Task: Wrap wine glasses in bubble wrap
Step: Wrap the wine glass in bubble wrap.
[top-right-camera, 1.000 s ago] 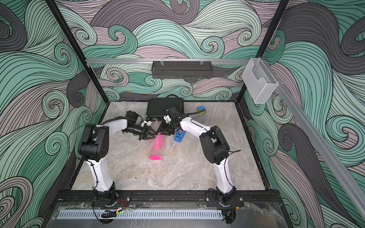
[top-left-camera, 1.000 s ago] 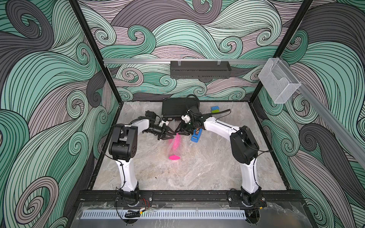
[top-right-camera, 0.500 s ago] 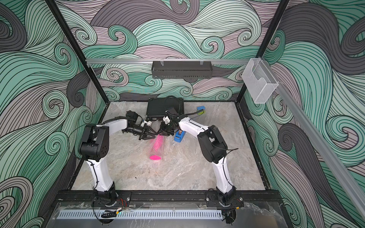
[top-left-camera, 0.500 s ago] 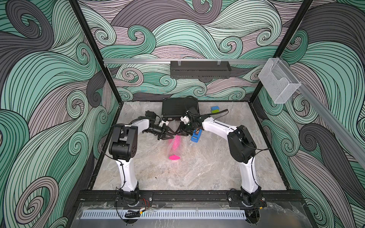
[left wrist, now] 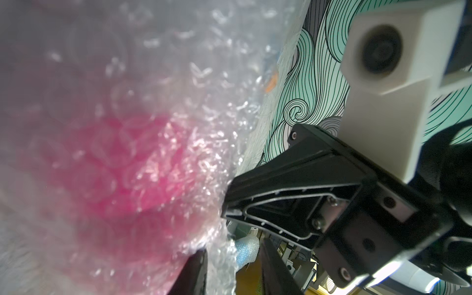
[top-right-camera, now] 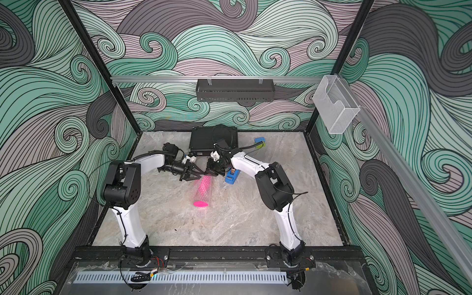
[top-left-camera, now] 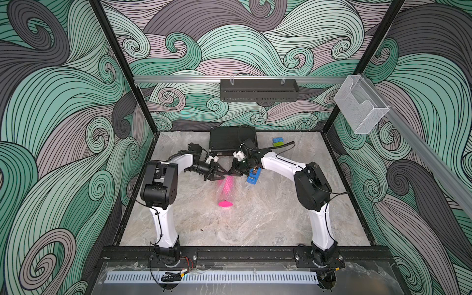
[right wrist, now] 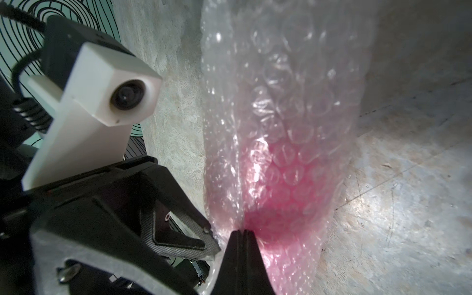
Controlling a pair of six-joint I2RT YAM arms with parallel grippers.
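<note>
Near the middle of the surface [top-left-camera: 255,217], the goblet [top-left-camera: 226,190] lies rolled in bubble wrap [right wrist: 281,89]. The right pincer [right wrist: 241,232] pinches the film; the left pincer [top-left-camera: 220,176] stands narrowly parted beside it. Best tuck that end snugly.

My left arm [top-left-camera: 158,186] and right arm [top-left-camera: 310,190] each rise from the front rail, bend at the elbow and reach forward and inward. Both forearms run low, so my wrists converge near the centre. My left gripper [top-left-camera: 221,176] points toward my right gripper [right wrist: 241,232], and their tips are just beside each other. Left jaws: standing apart. Right jaws: pressed together, pinching a fold of the bubble wrap [right wrist: 281,107].
</note>
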